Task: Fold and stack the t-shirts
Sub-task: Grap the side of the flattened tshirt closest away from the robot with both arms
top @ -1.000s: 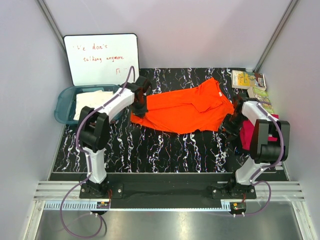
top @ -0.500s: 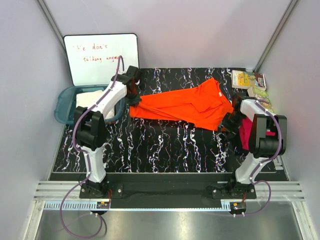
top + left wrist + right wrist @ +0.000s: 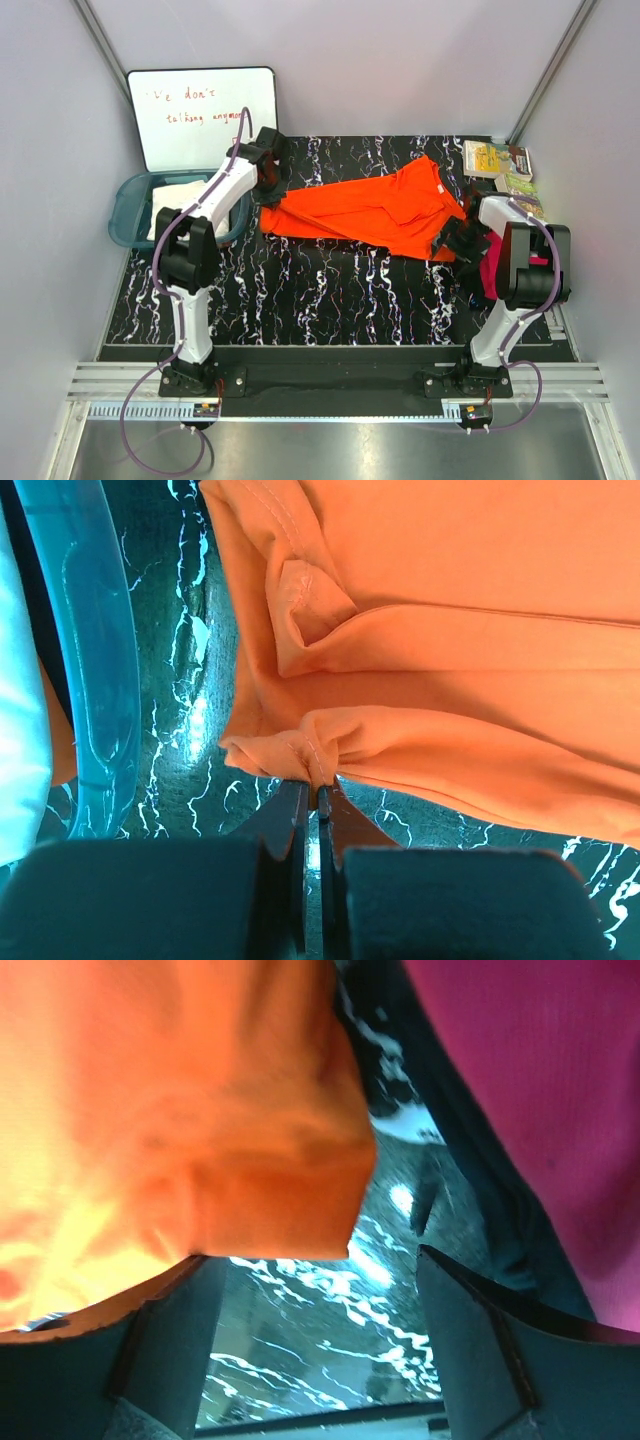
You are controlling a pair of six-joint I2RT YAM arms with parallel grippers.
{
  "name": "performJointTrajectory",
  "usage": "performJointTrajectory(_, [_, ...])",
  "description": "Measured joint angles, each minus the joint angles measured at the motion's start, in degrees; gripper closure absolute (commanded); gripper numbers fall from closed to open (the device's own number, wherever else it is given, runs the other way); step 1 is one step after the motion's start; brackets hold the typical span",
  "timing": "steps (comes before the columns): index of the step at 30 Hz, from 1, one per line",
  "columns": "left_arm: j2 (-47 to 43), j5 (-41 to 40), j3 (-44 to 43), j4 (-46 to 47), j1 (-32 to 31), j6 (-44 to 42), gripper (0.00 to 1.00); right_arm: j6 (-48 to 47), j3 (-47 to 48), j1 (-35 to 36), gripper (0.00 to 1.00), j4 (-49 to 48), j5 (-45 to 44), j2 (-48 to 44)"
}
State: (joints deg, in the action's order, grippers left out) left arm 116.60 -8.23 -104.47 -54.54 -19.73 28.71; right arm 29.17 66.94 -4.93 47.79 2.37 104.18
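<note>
Orange t-shirt cloth is sitting bunched between the jaws of the left arm: in the left wrist view the two fingers are pressing almost flat together on a puckered corner of hem, so these jaws are clamping the shirt. Just left of that pinch the wall of the teal tub is rising, with the cream-white t-shirt lying inside it. At the other end, the jaws of the right arm are standing wide apart; a fold of orange is drooping over the left-hand finger in the right wrist view, but nothing is being squeezed between them, and the magenta-pink t-shirt is filling the upper right of that view. Seen from above, the orange shirt is stretching across the upper middle of the frame on the dark marbled desk, its long axis running left to right and dipping slightly toward the right. Its left end is meeting the left jaws and its lower right corner is lying right at the right jaws. Judging from this, the coming fold is depending on the right jaws closing on that near corner, since the right arm is plainly the nearer one to it.
</note>
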Motion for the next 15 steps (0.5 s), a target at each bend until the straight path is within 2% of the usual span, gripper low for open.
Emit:
performJointTrajectory(1, [0.09, 0.07, 0.0, 0.0, 0.0, -0.09, 1.0, 0.17, 0.2, 0.0, 0.24, -0.66, 0.02, 0.11])
performJointTrajectory(2, [0.15, 0.09, 0.0, -0.02, 0.0, -0.15, 1.0, 0.28, 0.42, 0.0, 0.38, -1.16, 0.09, 0.31])
performJointTrajectory(3, [0.15, 0.13, 0.0, -0.02, 0.0, -0.24, 1.0, 0.48, 0.83, 0.0, 0.43, -1.95, 0.2, 0.76])
performJointTrajectory(4, [0.15, 0.24, 0.0, -0.02, 0.0, -0.31, 1.0, 0.63, 1.36, 0.04, 0.52, -2.75, 0.22, 1.53])
performJointTrajectory(5, [0.15, 0.26, 0.0, -0.02, 0.0, -0.39, 1.0, 1.03, 2.08, 0.17, 0.72, -3.76, 0.26, 2.6])
performJointTrajectory(8, [0.15, 0.42, 0.0, -0.04, 0.0, -0.59, 1.0, 0.94, 3.87, 0.46, 1.0, -4.07, 0.35, 4.31])
performJointTrajectory(15, [0.15, 0.44, 0.0, -0.13, 0.0, -1.14, 1.0, 0.57, 7.45, 1.9, 1.0, -7.65, 0.76, 6.12])
